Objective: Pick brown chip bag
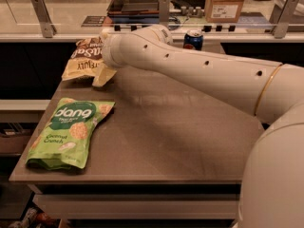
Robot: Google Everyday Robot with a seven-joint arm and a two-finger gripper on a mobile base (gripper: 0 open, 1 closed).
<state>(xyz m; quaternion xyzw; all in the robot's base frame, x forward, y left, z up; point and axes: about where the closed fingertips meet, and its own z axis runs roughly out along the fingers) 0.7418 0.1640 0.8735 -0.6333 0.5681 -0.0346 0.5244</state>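
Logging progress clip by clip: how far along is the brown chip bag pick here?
Done: the approach. The arm stretches across the table, with the end effector at the right edge of the brown chip bag. In hand: the grasp, though the wrist hides whether it has closed. Left: the lift; the bag lies at the table's far-left corner. The green bag and blue can sit apart.

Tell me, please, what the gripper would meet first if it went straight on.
Probably the brown chip bag: the gripper, at the far left of the table, points toward it, though depth is unclear.
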